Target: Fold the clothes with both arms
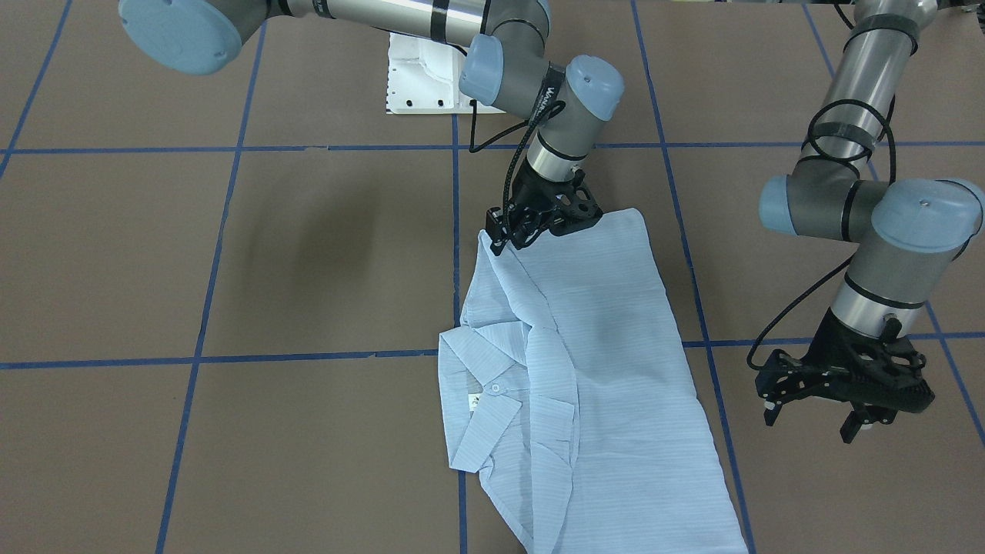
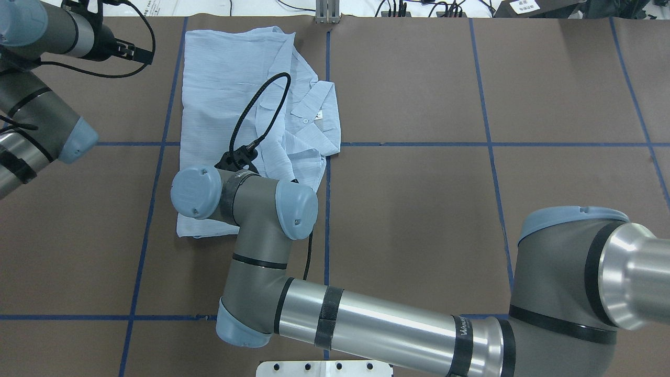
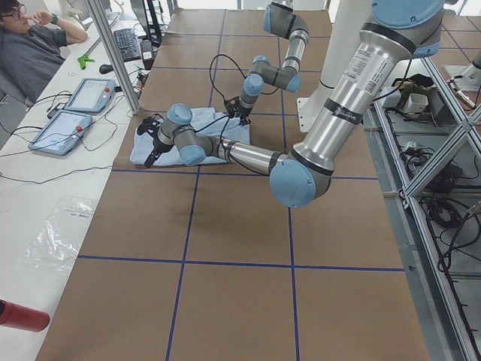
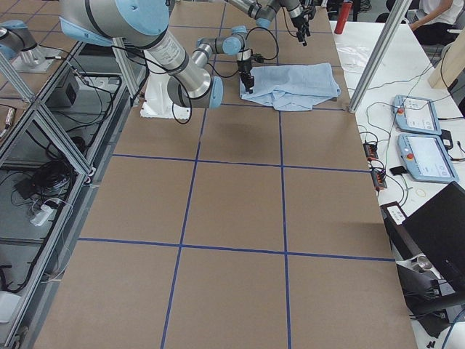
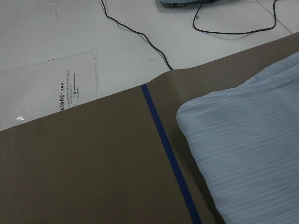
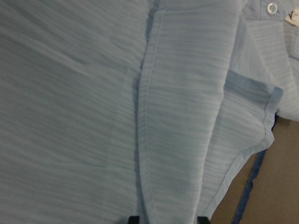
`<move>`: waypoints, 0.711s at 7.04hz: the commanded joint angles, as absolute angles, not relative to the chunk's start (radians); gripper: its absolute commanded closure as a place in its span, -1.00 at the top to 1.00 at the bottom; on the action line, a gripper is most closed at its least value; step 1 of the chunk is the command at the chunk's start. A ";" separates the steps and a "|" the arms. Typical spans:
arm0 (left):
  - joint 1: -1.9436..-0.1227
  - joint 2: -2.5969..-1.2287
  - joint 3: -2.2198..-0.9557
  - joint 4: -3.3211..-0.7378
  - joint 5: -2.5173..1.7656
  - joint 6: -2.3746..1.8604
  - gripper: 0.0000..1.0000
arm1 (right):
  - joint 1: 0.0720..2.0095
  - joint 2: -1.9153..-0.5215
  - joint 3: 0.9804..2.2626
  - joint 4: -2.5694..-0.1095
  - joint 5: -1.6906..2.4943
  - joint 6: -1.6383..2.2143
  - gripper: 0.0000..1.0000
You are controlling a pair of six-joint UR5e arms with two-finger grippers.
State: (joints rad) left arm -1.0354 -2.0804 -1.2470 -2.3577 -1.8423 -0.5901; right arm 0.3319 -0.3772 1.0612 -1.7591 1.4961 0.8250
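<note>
The pale blue shirt [image 1: 608, 369] lies partly folded on the brown table, its collar [image 1: 492, 385] and a white button facing up. My right gripper [image 1: 504, 242] is down on the shirt's corner nearest the robot. In the right wrist view its two fingertips [image 6: 134, 219] stand apart with a fold of fabric [image 6: 177, 140] between them, so it is open. The left gripper [image 1: 808, 422] hangs open and holds nothing, beside the shirt's long edge and apart from it. That rounded edge of the shirt [image 5: 252, 149] fills the right of the left wrist view.
Blue tape lines [image 1: 454, 177] cross the table. The white pedestal base [image 1: 419, 77] sits behind the right arm. Past the shirt's far edge is a white bench with a plastic bag [image 5: 51, 88], cables and tablets [image 3: 83, 98]; a person [image 3: 30, 45] sits there.
</note>
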 commanded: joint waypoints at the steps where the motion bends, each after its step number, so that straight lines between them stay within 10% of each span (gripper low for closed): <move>1: -1.035 -2.077 -1.247 -2.361 -1.842 -0.591 1.00 | 0.331 -0.403 1.078 -1.759 1.497 0.824 0.03; 5: -1.034 -2.077 -1.247 -2.361 -1.842 -0.591 1.00 | 0.333 -0.437 1.163 -1.764 1.500 0.824 -0.94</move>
State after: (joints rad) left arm -1.0346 -2.0771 -1.2471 -2.3608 -1.8423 -0.5906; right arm 0.3316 -0.4363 1.1438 -1.7616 1.5000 0.8236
